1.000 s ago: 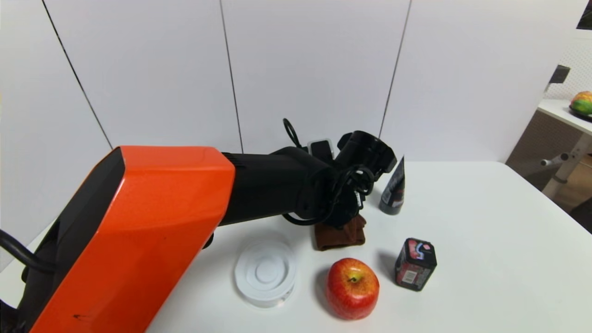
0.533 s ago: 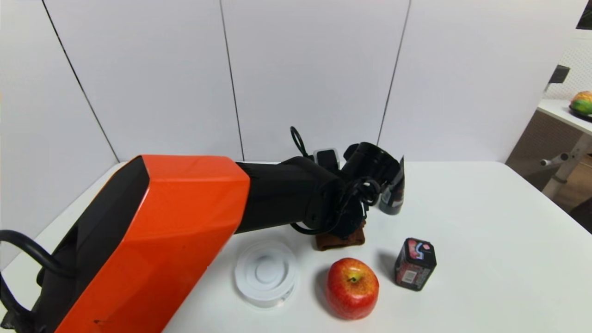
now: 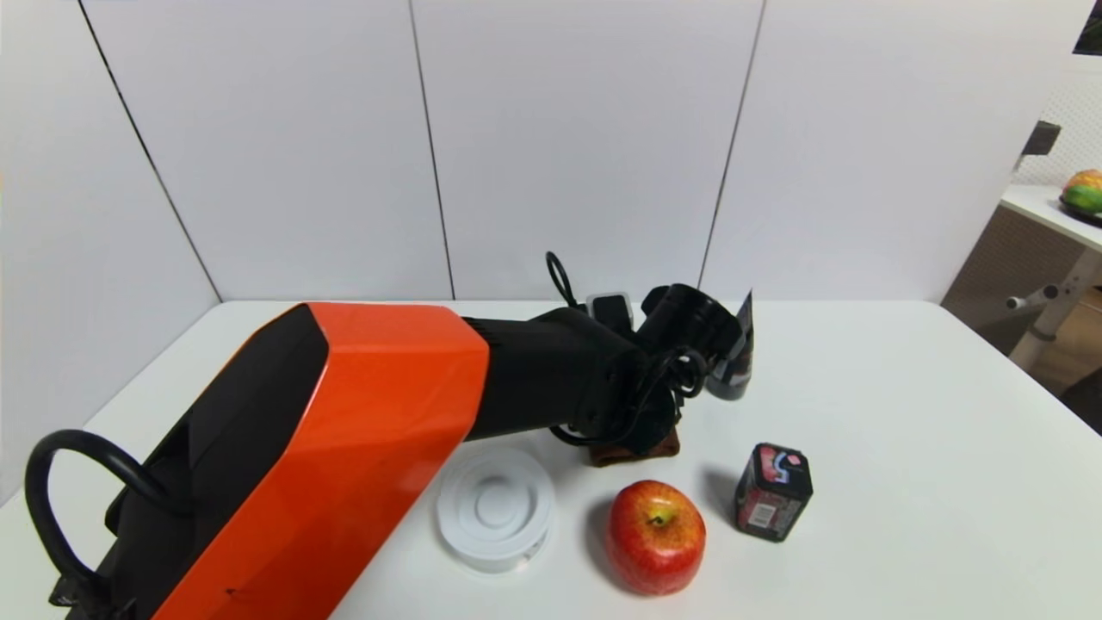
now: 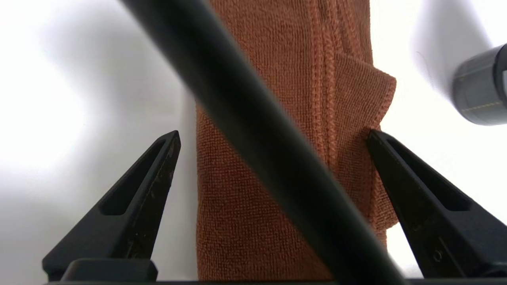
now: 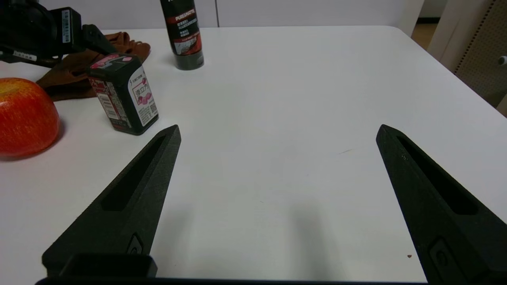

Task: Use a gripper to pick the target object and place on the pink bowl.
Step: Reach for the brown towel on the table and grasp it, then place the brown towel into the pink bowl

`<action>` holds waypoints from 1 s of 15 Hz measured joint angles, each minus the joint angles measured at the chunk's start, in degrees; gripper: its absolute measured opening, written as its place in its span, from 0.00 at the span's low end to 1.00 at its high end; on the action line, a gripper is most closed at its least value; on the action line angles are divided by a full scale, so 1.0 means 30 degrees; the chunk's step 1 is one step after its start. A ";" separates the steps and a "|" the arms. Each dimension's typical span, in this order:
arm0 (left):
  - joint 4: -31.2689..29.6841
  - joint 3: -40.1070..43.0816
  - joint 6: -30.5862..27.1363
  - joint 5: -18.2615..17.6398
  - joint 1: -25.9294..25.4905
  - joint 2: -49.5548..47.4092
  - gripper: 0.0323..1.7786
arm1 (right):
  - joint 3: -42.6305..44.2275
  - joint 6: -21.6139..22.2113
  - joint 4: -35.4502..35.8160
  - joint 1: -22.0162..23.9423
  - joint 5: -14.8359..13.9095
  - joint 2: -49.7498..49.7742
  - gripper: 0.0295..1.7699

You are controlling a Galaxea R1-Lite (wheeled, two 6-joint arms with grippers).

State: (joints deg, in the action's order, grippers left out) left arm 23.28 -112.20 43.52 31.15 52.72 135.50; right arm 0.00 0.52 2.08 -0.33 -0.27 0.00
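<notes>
Wide apart, the fingers of the left gripper (image 4: pixel 273 136) hold nothing yet. Between them lies the brown towel (image 4: pixel 257 190), flat on the white table (image 3: pixel 878 482). One finger looks close to its edge. The right gripper (image 5: pixel 279 132) waits over the table.

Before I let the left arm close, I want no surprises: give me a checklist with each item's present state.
- Left claw open: ok
- Brown cloth between its fingers: ok, though one finger overlaps the cloth's edge in view
- Apple apart from the cloth: ok
- Dark tube outside the claw's opening: ok
- Pink bowl in sight for placing: not ok, no view shows it
- Right claw away from the cloth, open and empty: ok
</notes>
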 joint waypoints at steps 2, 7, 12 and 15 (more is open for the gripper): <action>-0.0037 -0.0041 -0.0012 -0.0146 -0.0020 0.0183 0.76 | 0.0000 0.0008 0.0000 0.0000 0.0008 0.0000 0.96; -0.0154 -0.0057 -0.0122 -0.0289 -0.0020 0.0488 0.44 | 0.0000 0.0000 0.0000 0.0000 0.0000 0.0000 0.96; -0.0028 -0.0012 -0.2105 -0.0333 -0.0431 0.0008 0.13 | 0.0000 0.0000 0.0000 0.0000 0.0000 0.0000 0.96; 0.0028 -0.0004 -0.3787 -0.0321 -0.0935 -0.1394 0.13 | 0.0000 0.0000 0.0000 0.0000 0.0008 0.0000 0.96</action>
State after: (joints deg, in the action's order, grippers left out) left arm 23.37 -112.21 32.16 30.18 49.92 131.32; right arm 0.00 0.52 2.08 -0.33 -0.24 0.00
